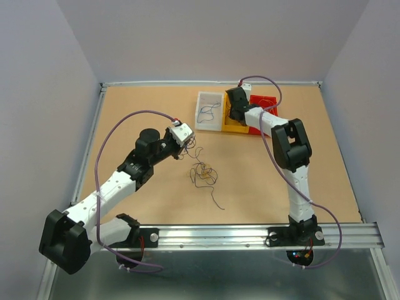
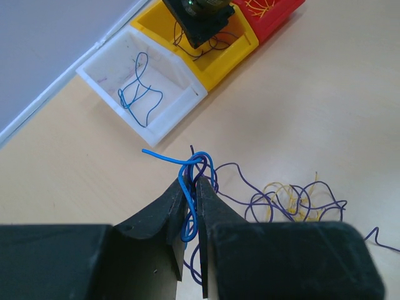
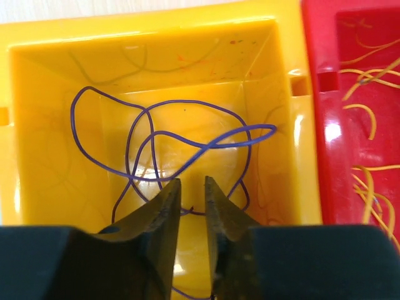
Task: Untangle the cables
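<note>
Blue curly wire strand (image 2: pixel 164 155) is clamped in left gripper (image 2: pixel 192 185) | right gripper (image 3: pixel 192 182) is held slightly parted, empty, above purple wire loop (image 3: pixel 206 145) laid in yellow plastic bin (image 3: pixel 44 75)

Three bins (image 1: pixel 210 93) stand side by side behind the cables (image 1: pixel 204 172) on the table (image 1: pixel 270 170).

Tan tabletop (image 1: pixel 144 100); pale grey walls (image 1: pixel 212 37) on left, far and right sides. Metal rail (image 1: pixel 219 234) along near edge. Three open bins in row at far side, touching: white bin (image 2: pixel 178 94) leftmost, yellow bin (image 3: pixel 44 75) middle, red bin (image 2: pixel 284 15) rightmost. Yellow bin's inner walls glossy, scuffed.
</note>
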Motion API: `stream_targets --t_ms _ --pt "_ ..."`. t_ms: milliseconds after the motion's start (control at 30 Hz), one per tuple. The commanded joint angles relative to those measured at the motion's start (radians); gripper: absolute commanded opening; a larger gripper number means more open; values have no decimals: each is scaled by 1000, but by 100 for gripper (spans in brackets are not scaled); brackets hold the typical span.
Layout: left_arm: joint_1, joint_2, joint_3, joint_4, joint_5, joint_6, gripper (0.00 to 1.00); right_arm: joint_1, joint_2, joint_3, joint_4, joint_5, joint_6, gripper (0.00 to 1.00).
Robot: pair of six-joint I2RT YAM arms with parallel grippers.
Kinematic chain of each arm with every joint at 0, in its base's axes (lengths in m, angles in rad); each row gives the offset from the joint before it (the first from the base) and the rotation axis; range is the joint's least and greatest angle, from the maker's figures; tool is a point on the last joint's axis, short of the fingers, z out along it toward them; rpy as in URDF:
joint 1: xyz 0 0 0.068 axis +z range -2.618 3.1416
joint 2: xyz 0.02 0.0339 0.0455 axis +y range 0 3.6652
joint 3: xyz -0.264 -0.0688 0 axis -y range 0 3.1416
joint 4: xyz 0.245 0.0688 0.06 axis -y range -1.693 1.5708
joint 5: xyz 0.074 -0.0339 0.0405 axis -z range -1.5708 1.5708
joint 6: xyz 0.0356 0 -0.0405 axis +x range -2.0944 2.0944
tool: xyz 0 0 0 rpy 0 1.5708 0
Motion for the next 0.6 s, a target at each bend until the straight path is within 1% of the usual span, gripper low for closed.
stream_targets --t_ms 0,33,67,100,133,167,200,233,267,300,400,500,533,567 --pt "0 7 56 29 13 14 21 4 -144 -13 19 43 -9 29" --pt "0 6 56 29 14 14 21 5 -166 -30 17 43 -9 32" --pt "2 1 56 28 13 14 21 7 -209 -63 21 44 -9 38" --pt "2 0 54 28 13 14 21 10 -230 -80 25 49 -9 42" --pt "2 -6 54 28 13 16 21 25 -273 -120 33 72 -11 50" --pt "2 -7 54 28 13 16 21 25 -273 -120 40 72 -12 54" --pt "2 -14 53 26 14 16 21 30 -295 -164 48 78 -12 56" --pt "0 -17 51 26 16 17 21 42 -344 -186 56 66 -18 59" --pt "0 -20 51 25 15 17 21 48 -367 -207 71 52 -31 69" --pt "0 -25 50 26 19 17 21 54 -387 -230 76 35 -38 72" --pt "2 -36 45 26 28 19 21 94 -471 -301 83 1 -61 78" --pt "0 -45 45 22 42 22 21 143 -574 -408 138 -152 -132 78" --pt "0 -46 45 22 48 21 21 162 -646 -510 204 -265 -164 78" --pt "0 -48 44 20 53 19 21 168 -684 -565 267 -326 -175 78"
